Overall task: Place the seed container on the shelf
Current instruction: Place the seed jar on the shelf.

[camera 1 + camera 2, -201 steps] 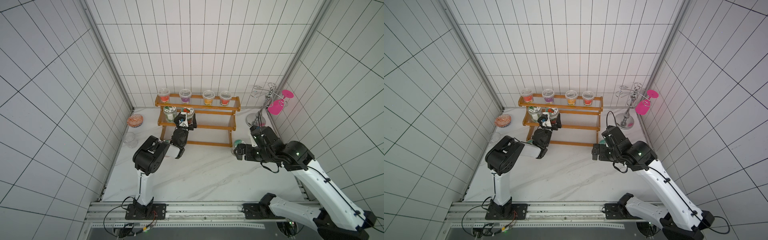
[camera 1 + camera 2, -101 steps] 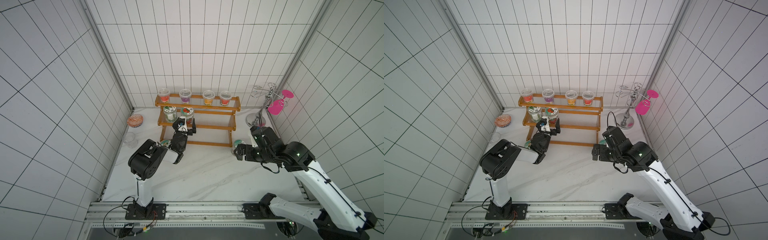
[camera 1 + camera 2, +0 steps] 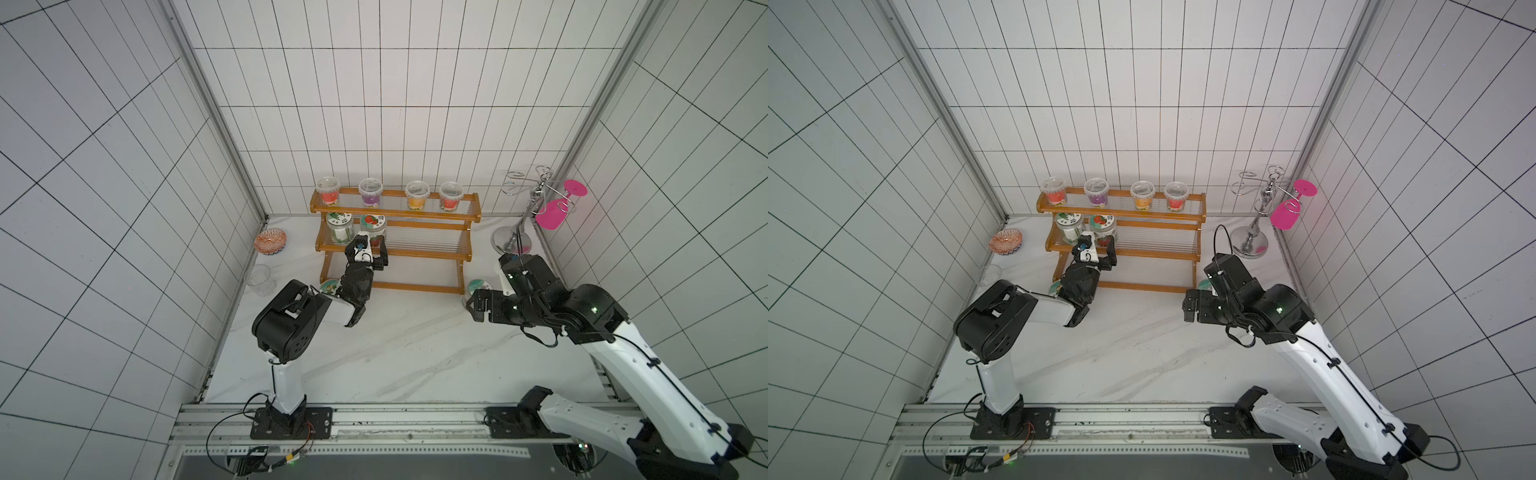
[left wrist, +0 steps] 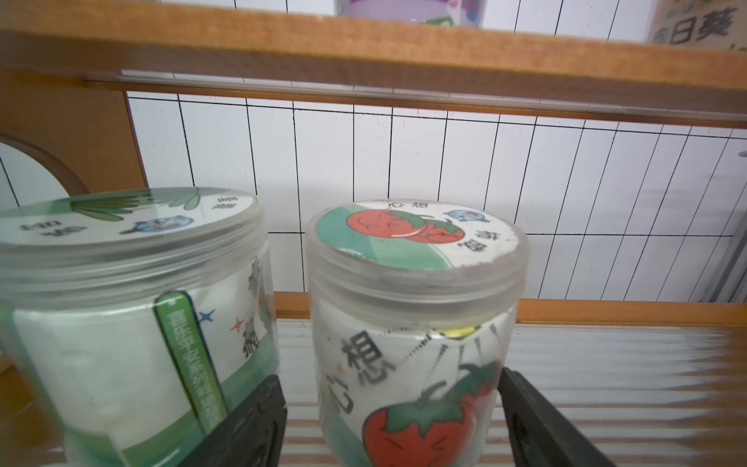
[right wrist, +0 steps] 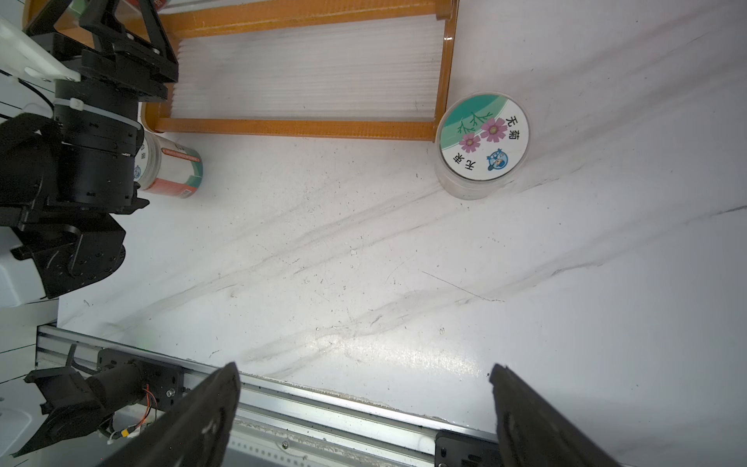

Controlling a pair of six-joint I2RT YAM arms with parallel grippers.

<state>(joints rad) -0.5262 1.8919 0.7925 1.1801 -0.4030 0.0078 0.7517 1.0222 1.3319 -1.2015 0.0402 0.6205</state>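
Release looks to be the step: left gripper (image 4: 390,378) jaws stand apart flanking the seed container (image 4: 416,323), upright on the middle tier of the shelf (image 3: 428,253) beside a green-lid jar (image 4: 121,250). Next it should back straight out without nudging either. Right gripper (image 5: 364,368) gapes empty.

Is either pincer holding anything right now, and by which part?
Nothing. The left pincer straddles the tomato-lid jar low down, gap visible; the right pincer is open, empty.

Left claw (image 4: 390,378) drawn back slightly, still astride seed container (image 4: 412,234) on shelf (image 3: 415,254), left elbow (image 3: 291,320) slightly back.
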